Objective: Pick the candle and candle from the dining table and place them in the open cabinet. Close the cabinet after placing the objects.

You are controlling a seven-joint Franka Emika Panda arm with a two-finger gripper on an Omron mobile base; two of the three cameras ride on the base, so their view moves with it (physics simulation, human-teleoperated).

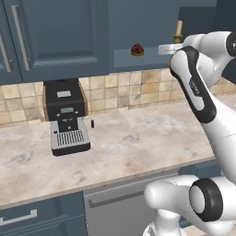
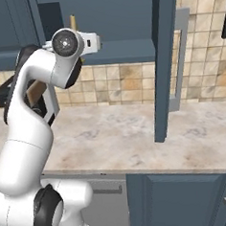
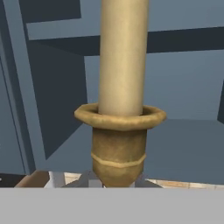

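Observation:
A thin cream candle [image 3: 122,57] stands upright in a slim brass candlestick [image 3: 118,148], and my gripper [image 3: 116,182] is shut on the candlestick's stem. In the left base view the candle [image 1: 178,30] rises above the gripper [image 1: 175,45] at the right end of the open cabinet [image 1: 138,23]. From the right, the candle [image 2: 72,20] pokes up behind my wrist, in front of the cabinet's dark inside [image 2: 112,19]. The cabinet's shelf and back wall lie just beyond the candle. The dining table is out of view.
A small dark red lump [image 1: 137,50] sits on the cabinet shelf, left of the candle. The cabinet door [image 2: 163,63] stands open edge-on, with a silver bar handle [image 2: 182,56]. A coffee machine [image 1: 67,115] stands on the marbled counter [image 1: 138,138] below.

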